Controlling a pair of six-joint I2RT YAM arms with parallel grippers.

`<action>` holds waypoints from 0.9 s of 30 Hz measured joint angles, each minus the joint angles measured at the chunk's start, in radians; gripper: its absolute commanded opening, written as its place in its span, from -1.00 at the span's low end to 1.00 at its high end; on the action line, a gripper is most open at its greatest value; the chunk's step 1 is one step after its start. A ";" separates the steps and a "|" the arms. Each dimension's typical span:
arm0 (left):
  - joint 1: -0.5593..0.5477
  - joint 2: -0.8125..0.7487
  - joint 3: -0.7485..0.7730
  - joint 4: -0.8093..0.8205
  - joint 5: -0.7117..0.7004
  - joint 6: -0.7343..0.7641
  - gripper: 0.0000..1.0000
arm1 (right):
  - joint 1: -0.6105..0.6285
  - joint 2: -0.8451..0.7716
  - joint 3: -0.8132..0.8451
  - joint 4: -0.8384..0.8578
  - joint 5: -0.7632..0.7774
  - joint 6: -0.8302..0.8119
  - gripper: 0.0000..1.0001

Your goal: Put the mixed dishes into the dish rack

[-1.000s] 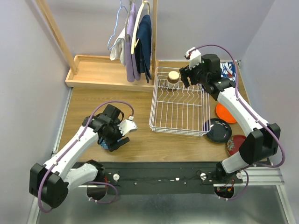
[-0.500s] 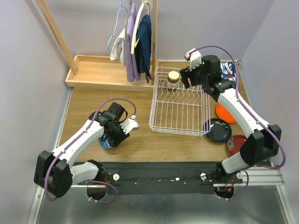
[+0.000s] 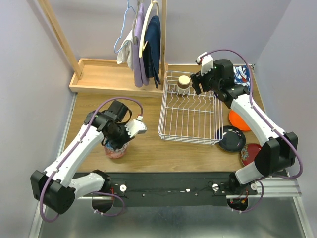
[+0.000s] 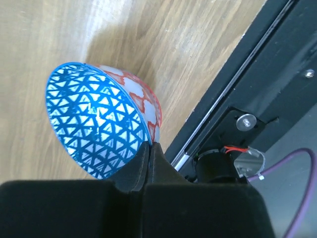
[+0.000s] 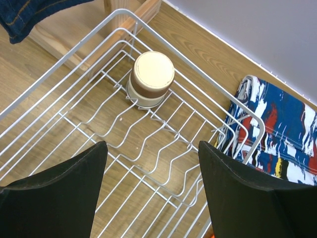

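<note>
Bowls: at least one. I see blue triangles inside and a red-and-white pattern outside. Whether that's a single bowl or two nested together, I honestly can't tell.
Cups: one tan-brown cup (image 5: 150, 79).
Plates: three, namely the orange plate (image 3: 237, 121), black plate (image 3: 231, 139) and dark red plate (image 3: 249, 154).
Racks: one white wire dish rack (image 3: 190, 116).
Bowl location: near-left part of the table (image 3: 148, 148), close to the front edge and well apart from the rack.
Bowl facing: tilted, with the mouth turned mostly up toward the wrist camera. From overhead you get some of the blue as well as the red-and-white pattern. Can't tell whether it touches the wood.
Left gripper (image 4: 148, 148): clamped tight on the bowl rim, fingers pinched together.
Cup pose: it stands in the rack's far-left corner, long axis vertical, flat cream face up.
Plate pose: all lying flat on the table just right of the rack. The orange one is farthest and partly under the right arm, the dark red one nearest.
Right gripper (image 5: 152, 173): jaws spread wide with nothing in them, hanging over the rack's far end near the cup.
Other stuff: a patterned cloth (image 5: 277, 129) lies past the rack's far-right corner, and there's a wooden tray (image 3: 104, 77) at back left.
</note>
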State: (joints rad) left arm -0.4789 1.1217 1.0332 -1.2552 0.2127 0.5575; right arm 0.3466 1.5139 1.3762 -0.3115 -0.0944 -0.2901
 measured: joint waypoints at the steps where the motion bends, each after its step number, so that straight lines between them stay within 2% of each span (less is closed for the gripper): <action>1: 0.000 -0.006 0.022 -0.023 0.001 0.003 -1.00 | 0.000 0.000 -0.005 0.003 0.000 0.000 0.63; 9: 0.000 0.025 0.281 -0.094 0.027 0.058 -1.00 | 0.000 0.015 -0.024 0.010 0.009 -0.001 0.64; 15: 0.000 0.180 0.472 -0.098 0.127 0.065 -1.00 | -0.001 0.023 -0.024 0.023 0.116 -0.007 0.82; 18: -0.007 0.278 0.555 -0.066 0.205 0.055 -1.00 | -0.019 0.023 -0.023 0.029 0.197 0.012 0.99; 23: -0.062 0.371 0.593 0.026 0.325 0.037 -1.00 | -0.069 0.023 -0.023 0.003 0.345 0.059 1.00; 27: -0.115 0.429 0.615 0.104 0.413 -0.018 -1.00 | -0.104 0.008 -0.023 -0.049 0.405 0.080 0.99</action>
State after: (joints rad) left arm -0.5938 1.5509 1.6485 -1.1511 0.6254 0.5396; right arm 0.2428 1.5215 1.3533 -0.3603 0.3107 -0.2100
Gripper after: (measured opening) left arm 0.009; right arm 0.996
